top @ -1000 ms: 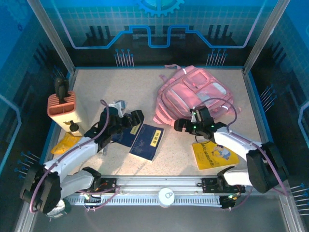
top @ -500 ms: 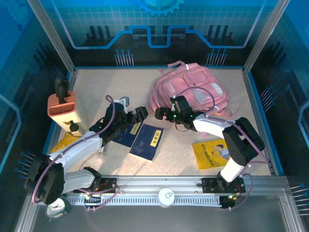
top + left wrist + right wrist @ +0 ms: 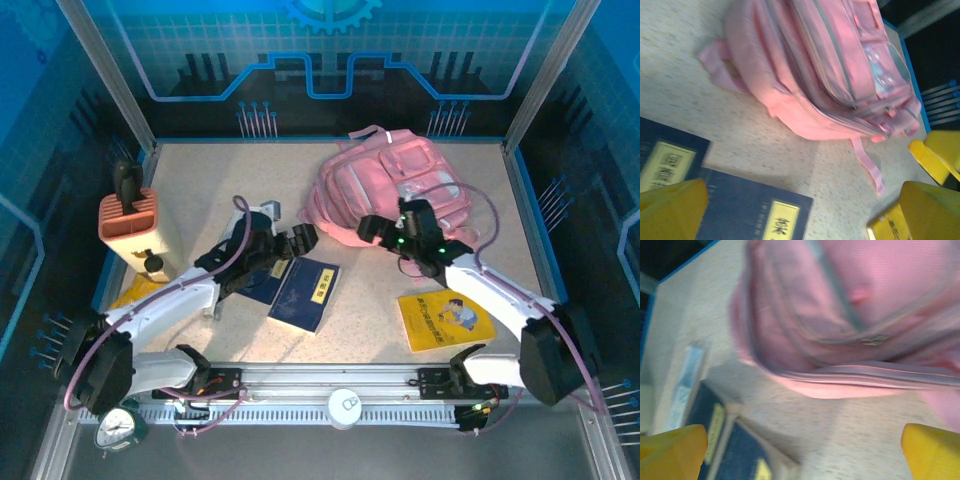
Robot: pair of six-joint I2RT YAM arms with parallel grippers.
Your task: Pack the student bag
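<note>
Where right pincer (image 3: pixel 367 231) gapes, student bag (image 3: pixel 388 176) just ahead

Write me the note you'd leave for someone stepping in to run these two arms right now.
Left gripper: jaws open, empty, by the far edge of the two dark blue books.
Right gripper: jaws open, empty, at the near edge of the large pink fabric backpack.
The backpack lies at the far right of the table, main zip open.
A thin yellow picture booklet lies by the right arm.
Done: nothing visibly packed.
Left: load the books and booklet.
</note>
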